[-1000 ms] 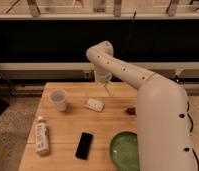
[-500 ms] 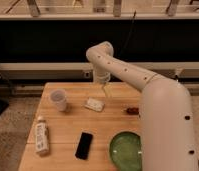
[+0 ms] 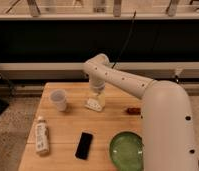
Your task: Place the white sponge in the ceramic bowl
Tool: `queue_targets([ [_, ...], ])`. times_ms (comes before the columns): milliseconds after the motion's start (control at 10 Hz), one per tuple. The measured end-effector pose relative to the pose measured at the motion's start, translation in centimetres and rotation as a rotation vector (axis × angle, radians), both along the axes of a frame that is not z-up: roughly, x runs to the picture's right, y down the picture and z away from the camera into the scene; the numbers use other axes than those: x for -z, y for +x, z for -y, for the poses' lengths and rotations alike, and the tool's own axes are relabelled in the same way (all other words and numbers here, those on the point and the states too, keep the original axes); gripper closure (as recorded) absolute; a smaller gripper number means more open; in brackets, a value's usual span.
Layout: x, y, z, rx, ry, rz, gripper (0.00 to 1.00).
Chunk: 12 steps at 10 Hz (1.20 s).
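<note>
The white sponge lies flat on the wooden table near its middle back. My gripper hangs straight down from the white arm and sits right over the sponge, several centimetres above its top. The green ceramic bowl stands at the front right of the table, partly hidden by my arm's thick white body.
A translucent plastic cup stands at the back left. A white labelled bottle lies at the front left. A black phone lies front centre. A small red-brown object lies right of the sponge.
My gripper has come down and slightly left over the sponge. The sponge and other objects have not moved.
</note>
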<state>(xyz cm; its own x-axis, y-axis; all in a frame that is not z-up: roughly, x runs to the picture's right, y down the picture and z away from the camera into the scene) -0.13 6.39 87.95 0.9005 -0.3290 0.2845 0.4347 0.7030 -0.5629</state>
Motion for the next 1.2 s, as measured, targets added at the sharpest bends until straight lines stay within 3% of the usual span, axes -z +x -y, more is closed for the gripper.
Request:
queue_targets([
  [300, -1.0, 0.1, -0.5, -0.058, 0.018, -0.065, 0.2],
  [600, -2.2, 0.7, -0.9, -0.106, 0.012, -0.114, 0.2],
  [800, -3.2, 1.1, -2.0, -0.144, -0.024, -0.132, 0.2],
  [1200, -4.6, 1.3, -3.3, -0.179, -0.059, -0.143, 0.2],
])
